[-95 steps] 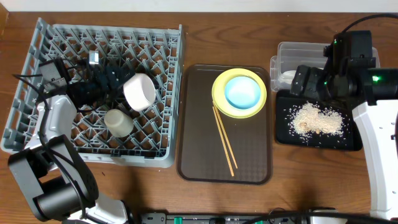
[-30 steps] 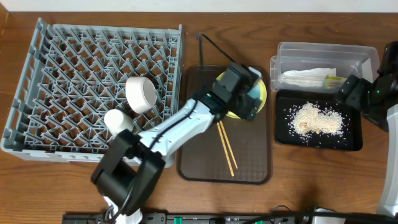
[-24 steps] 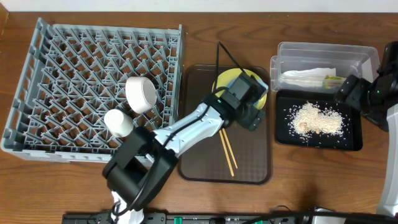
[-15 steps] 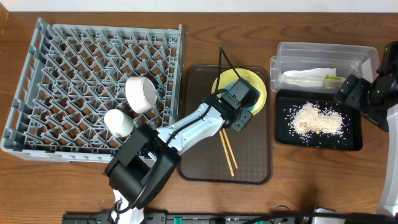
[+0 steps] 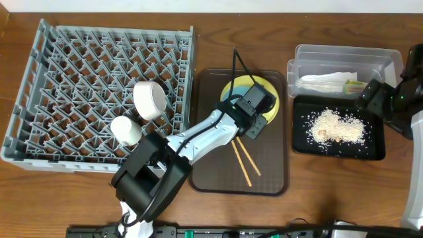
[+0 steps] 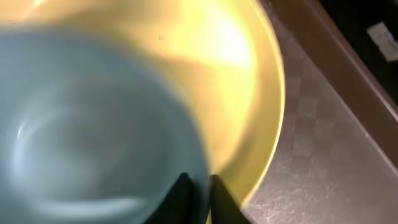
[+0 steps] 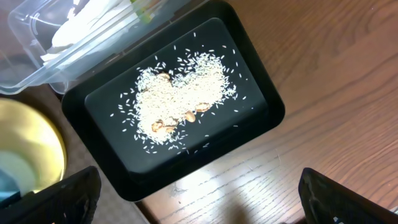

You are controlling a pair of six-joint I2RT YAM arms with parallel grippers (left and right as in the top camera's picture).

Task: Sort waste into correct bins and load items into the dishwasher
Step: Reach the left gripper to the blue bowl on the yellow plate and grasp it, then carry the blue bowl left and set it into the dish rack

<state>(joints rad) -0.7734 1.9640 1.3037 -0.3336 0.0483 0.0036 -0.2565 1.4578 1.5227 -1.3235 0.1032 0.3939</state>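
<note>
A light-blue bowl point(image 5: 240, 86) point(image 6: 87, 124) rests in the round yellow plate point(image 5: 272, 92) point(image 6: 249, 81) on the dark-brown serving tray point(image 5: 211, 165). My left gripper point(image 5: 258, 116) point(image 6: 200, 190) is shut on the bowl's rim, one finger inside and one outside. Two chopsticks point(image 5: 244, 157) lie splayed on the serving tray below the plate. A pale bowl point(image 5: 149, 99) and a white cup point(image 5: 125, 129) sit in the grey dish rack point(image 5: 66, 59). My right gripper point(image 5: 371, 96) point(image 7: 199, 208) hangs open beside the black tray point(image 5: 377, 149) point(image 7: 99, 99) of rice crumbs point(image 7: 177, 102).
The clear tub point(image 5: 370, 56) point(image 7: 25, 37) behind the black tray holds a white napkin point(image 5: 327, 79) and a green-and-yellow wrapper point(image 5: 355, 84). The left arm stretches across the serving tray from the table's front edge. The right arm stands at the far right.
The left arm swung from the rack over to the plate, and its gripper closed on the blue bowl's rim. One chopstick has swung out from the other.
</note>
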